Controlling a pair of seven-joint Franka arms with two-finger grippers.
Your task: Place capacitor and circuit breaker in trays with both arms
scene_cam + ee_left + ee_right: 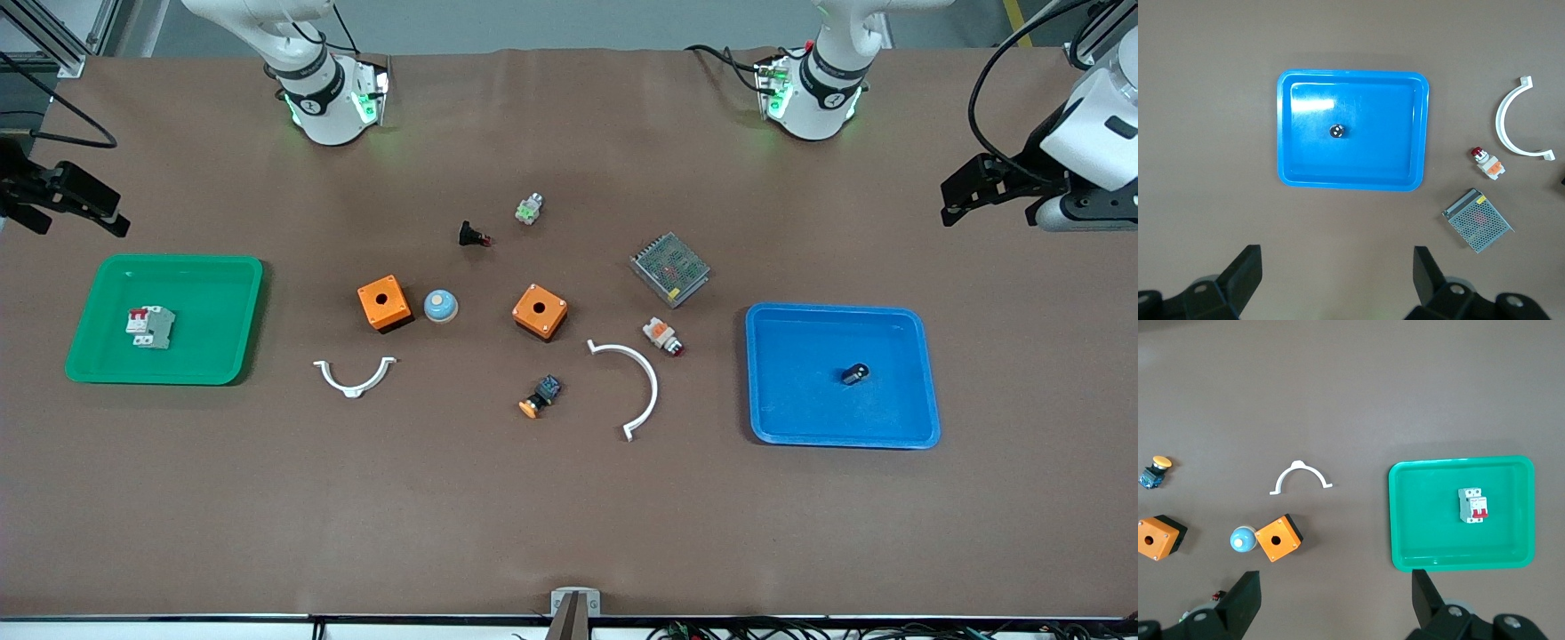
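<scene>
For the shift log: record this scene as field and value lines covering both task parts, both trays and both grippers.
capacitor: tiny black cylinder, lying in the blue plastic tray
circuit breaker: white-grey block with red toggles, lying in the green plastic tray
left gripper: open, holding nothing, up at the left arm's end of the table
right gripper: open, holding nothing, up at the right arm's end
task state: both parts sit in trays

Picture edges crop both arms' upper links.
</scene>
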